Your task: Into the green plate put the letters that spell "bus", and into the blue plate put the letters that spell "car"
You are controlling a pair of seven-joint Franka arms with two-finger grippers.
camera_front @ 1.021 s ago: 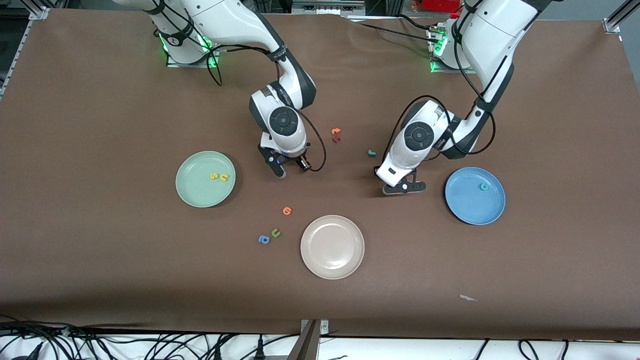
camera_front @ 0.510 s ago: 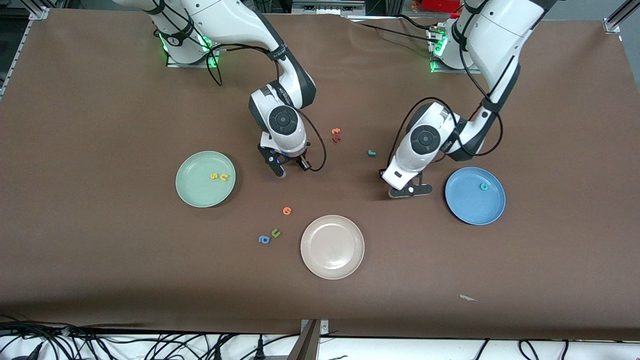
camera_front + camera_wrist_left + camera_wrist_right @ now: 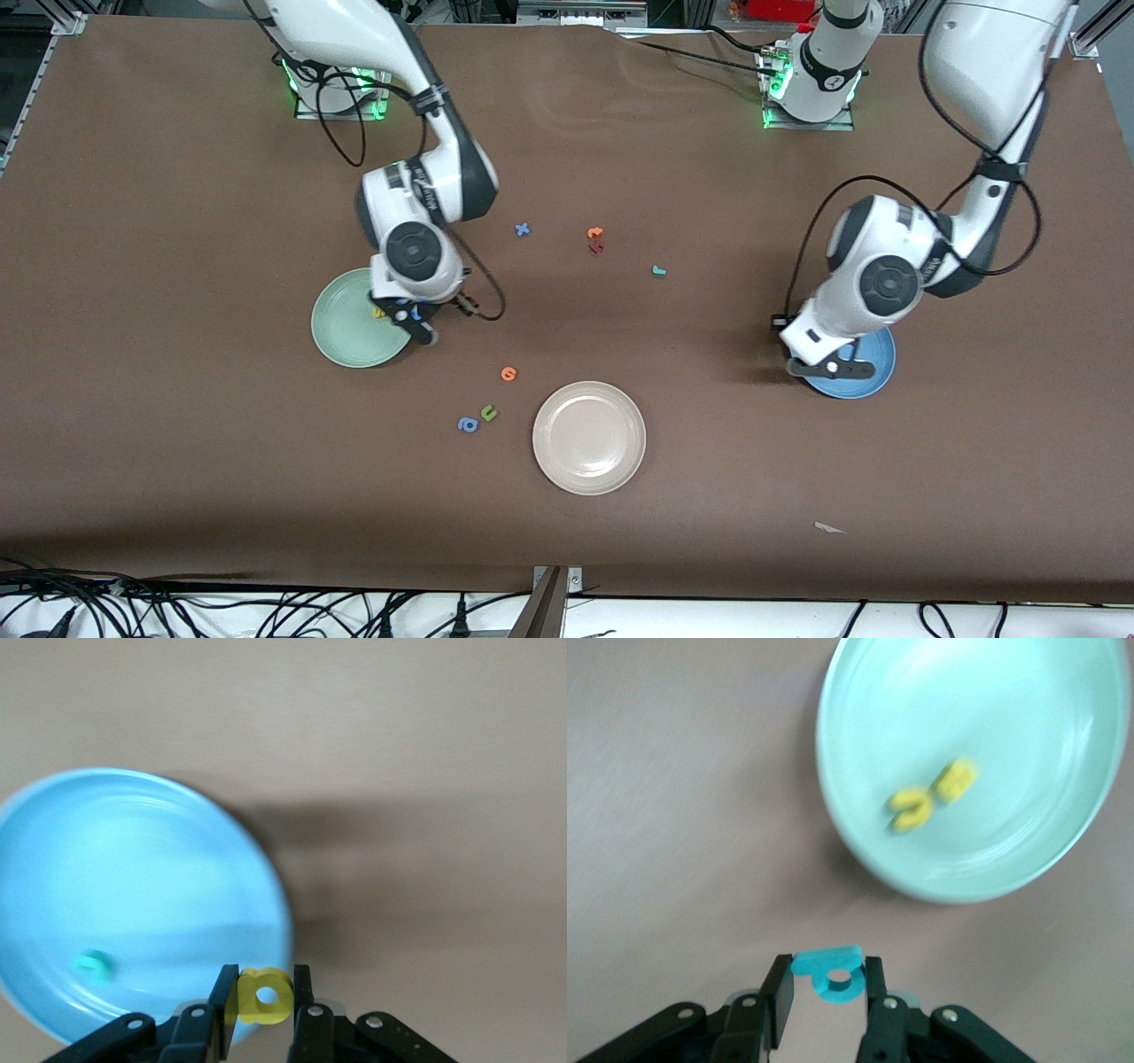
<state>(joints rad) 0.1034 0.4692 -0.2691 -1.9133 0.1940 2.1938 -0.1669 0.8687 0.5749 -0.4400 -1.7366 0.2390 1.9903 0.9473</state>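
My right gripper [image 3: 827, 967] is shut on the teal b [image 3: 833, 974] and hangs over the rim of the green plate [image 3: 983, 859], at the side toward the table's middle. A yellow u [image 3: 911, 809] and a yellow s [image 3: 957, 780] lie in that plate. My left gripper [image 3: 264, 979] is shut on the yellow a [image 3: 264, 997] over the rim of the blue plate [image 3: 133, 868], where the teal c [image 3: 93, 966] lies. In the front view the right gripper [image 3: 416, 326] and the left gripper [image 3: 819, 363] each cover part of their plate. The teal r [image 3: 658, 271] lies on the table between the arms.
A blue x [image 3: 523, 229], an orange letter [image 3: 595, 233] and a dark red one [image 3: 596, 248] lie near the table's middle. Nearer the camera are another orange letter [image 3: 508, 373], a green u [image 3: 488, 412], a blue a [image 3: 468, 424] and a beige plate [image 3: 589, 437].
The right arm swung from the table's middle to the green plate's rim, uncovering the blue x. The left arm moved from beside the teal r to the blue plate's rim.
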